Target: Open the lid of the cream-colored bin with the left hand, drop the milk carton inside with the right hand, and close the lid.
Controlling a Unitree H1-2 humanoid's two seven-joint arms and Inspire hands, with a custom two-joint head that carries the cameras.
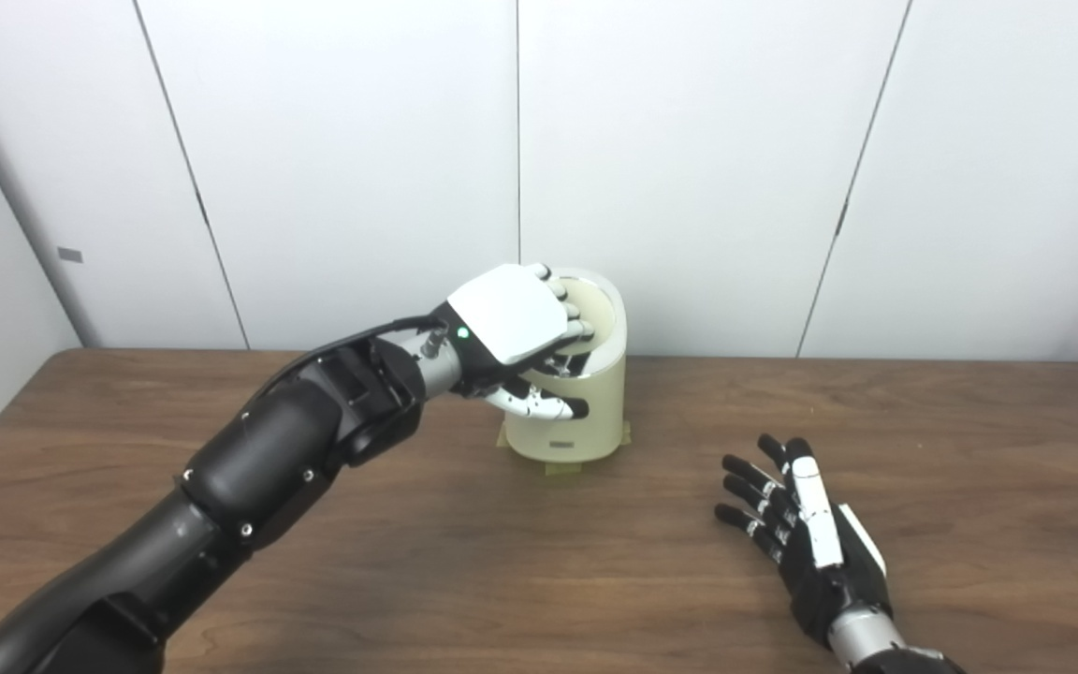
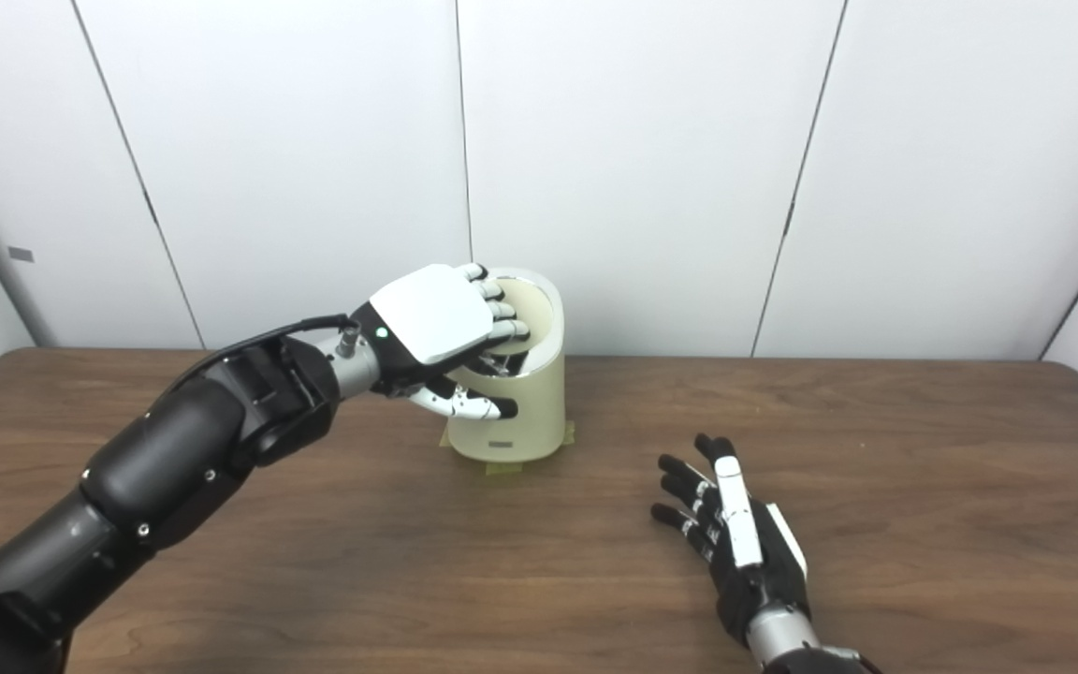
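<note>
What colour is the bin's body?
Cream, a pale yellowish white bin, clearest in the left eye view.

Wooden table (image 1: 221, 599), cream bin (image 1: 586, 412) standing on it

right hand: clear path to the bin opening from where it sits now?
Probably not yet. The right hand is held open above the table, with bare wood between it and the cream-colored bin. But the left hand covers the bin's top and holds the lid, blocking a drop from above.
</note>
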